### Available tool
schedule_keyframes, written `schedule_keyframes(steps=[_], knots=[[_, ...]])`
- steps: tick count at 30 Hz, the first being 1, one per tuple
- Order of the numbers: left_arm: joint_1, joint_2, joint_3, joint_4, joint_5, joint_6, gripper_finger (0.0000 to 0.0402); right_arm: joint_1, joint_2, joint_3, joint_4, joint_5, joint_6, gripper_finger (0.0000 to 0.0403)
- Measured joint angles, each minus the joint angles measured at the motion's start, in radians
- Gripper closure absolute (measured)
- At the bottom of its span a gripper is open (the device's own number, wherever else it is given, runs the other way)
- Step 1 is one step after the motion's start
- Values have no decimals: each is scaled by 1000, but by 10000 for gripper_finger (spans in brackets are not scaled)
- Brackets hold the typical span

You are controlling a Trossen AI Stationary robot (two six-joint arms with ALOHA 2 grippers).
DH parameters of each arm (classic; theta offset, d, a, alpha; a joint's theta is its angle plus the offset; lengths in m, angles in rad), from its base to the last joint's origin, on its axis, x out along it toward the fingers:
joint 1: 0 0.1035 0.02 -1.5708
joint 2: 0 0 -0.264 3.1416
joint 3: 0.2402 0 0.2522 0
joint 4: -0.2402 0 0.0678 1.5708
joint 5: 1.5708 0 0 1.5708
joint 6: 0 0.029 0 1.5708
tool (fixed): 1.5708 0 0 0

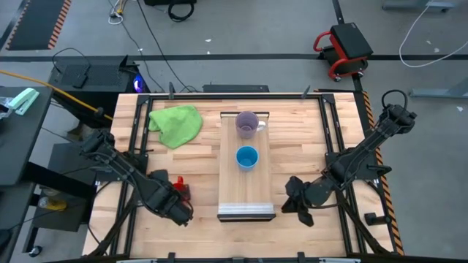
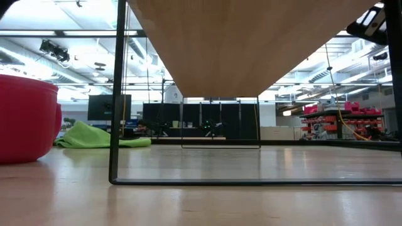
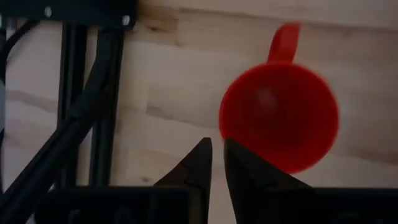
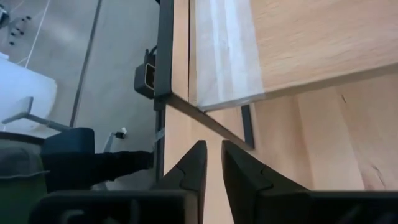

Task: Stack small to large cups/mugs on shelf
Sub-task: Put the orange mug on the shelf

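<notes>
Your left gripper (image 3: pixel 214 163) hovered over the table (image 1: pixel 197 234) beside the red mug (image 3: pixel 280 115), fingers nearly together, gripping nothing. Your right gripper (image 4: pixel 211 165) waited near the shelf (image 1: pixel 247 193), fingers narrowly apart. The purple mug (image 1: pixel 248 124) and blue cup (image 1: pixel 247 157) stood on it.

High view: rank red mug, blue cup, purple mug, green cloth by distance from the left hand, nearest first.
From the left hand:
1. Red mug, right beside it on the table.
2. Green cloth, on the table at the far left.
3. Blue cup, mid-shelf.
4. Purple mug, at the shelf's far end.
</notes>
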Motion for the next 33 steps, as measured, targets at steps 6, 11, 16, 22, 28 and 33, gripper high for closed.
schedule_keyframes(steps=[6, 11, 16, 22, 28, 33], knots=[[-1, 0, 0, 3, 21, 7, 318, 23, -1, 0, -3, 0, -1, 331], [-1, -12, 0, 2, 21, 8, 294, 23, -1, 0, -3, 4, -4, 330], [-1, -51, -71, 97, 22, 5, 290, 23, -1, 0, -2, 4, -11, 330], [16, -206, -315, 406, 26, -30, 293, 38, -1, 0, 1, 9, 3, 330], [50, -289, -387, 440, 25, -29, 285, 72, -1, 0, 2, 39, 17, 330], [57, -282, -393, 435, 46, -22, 276, 77, -1, 0, 1, 74, 33, 330]])
